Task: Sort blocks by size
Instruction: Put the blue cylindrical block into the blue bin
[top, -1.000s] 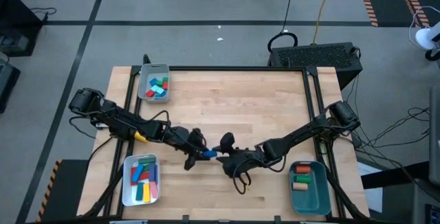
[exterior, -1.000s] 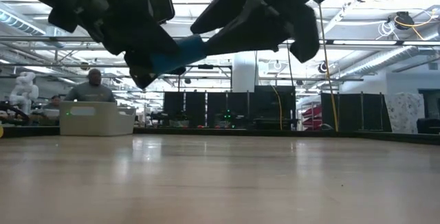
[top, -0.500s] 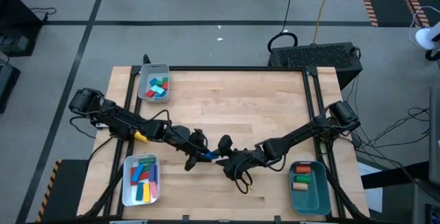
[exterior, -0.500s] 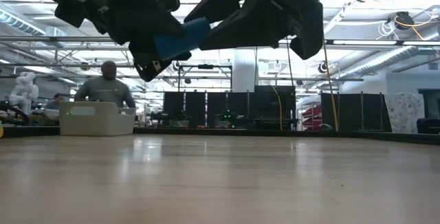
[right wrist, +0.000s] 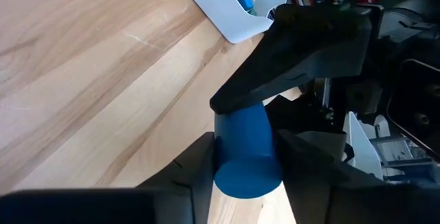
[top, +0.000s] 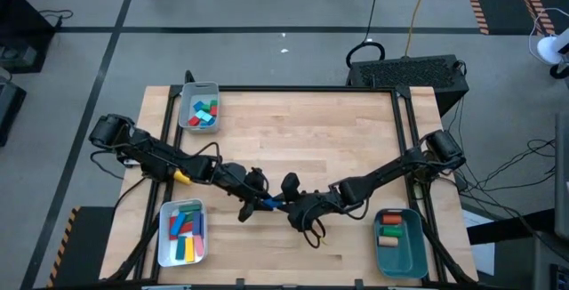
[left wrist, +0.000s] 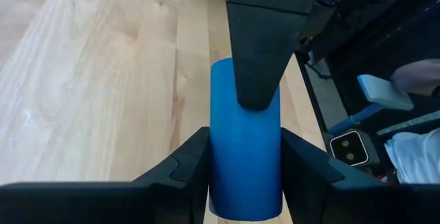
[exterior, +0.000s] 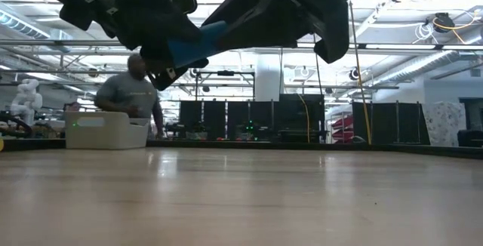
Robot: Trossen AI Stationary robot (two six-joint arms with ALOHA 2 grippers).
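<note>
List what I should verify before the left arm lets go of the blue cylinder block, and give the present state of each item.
1. The left gripper holds the blue cylinder block, one jaw on each side: ok.
2. The right gripper has its jaws closed on the other end of the block: ok.
3. The block hangs above the wooden table, touching nothing below: ok.
4. The teal rectangular tray by the right arm has bare floor for one more block: ok.
5. The right grip alone is firm enough to carry the block: cannot tell.
</note>
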